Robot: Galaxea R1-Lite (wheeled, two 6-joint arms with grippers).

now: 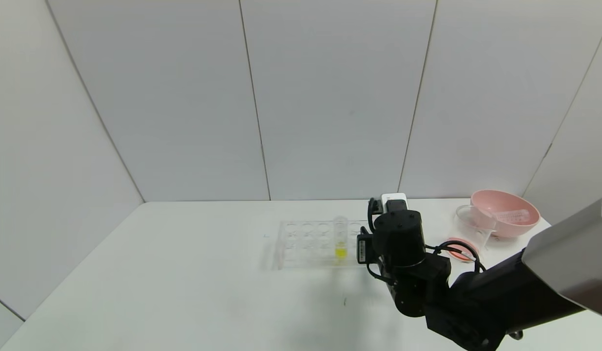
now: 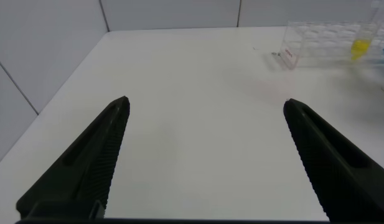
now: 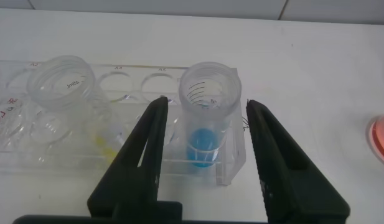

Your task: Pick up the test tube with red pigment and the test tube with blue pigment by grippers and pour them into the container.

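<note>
— What do we see of the right tool (image 3: 205,134)?

— In the right wrist view its two black fingers (image 3: 139,158) stand on either side of the test tube with blue pigment (image 3: 207,115), which sits upright in the end hole of the clear tube rack (image 3: 232,165). We see a thin gap between each finger and the tube's wall, so the tool brackets the tube but we cannot tell whether it presses on it. From the head view the right arm (image 1: 417,273) reaches over the tabletop (image 1: 184,273) and covers the right end of the rack, so the blue tube is hidden there.

— And the other tube in the rack?

— A tube with yellow liquid (image 1: 340,241) stands upright a few holes to the left of the arm; in the right wrist view it is a few holes to the left of the blue one, apart from the fingers.

— The red pigment?

— We cannot make out the test tube itself. There is only a reddish patch (image 1: 459,248) on the tabletop behind the arm's cables, near the container (image 1: 471,219) — a clear glass vessel that stands touching or just in front of the pink bowl (image 1: 505,212) at the far right.

— The left tool (image 2: 206,106)?

— Released — its fingers are spread wide over bare tabletop, well apart from the rack, and hold nothing.
</note>
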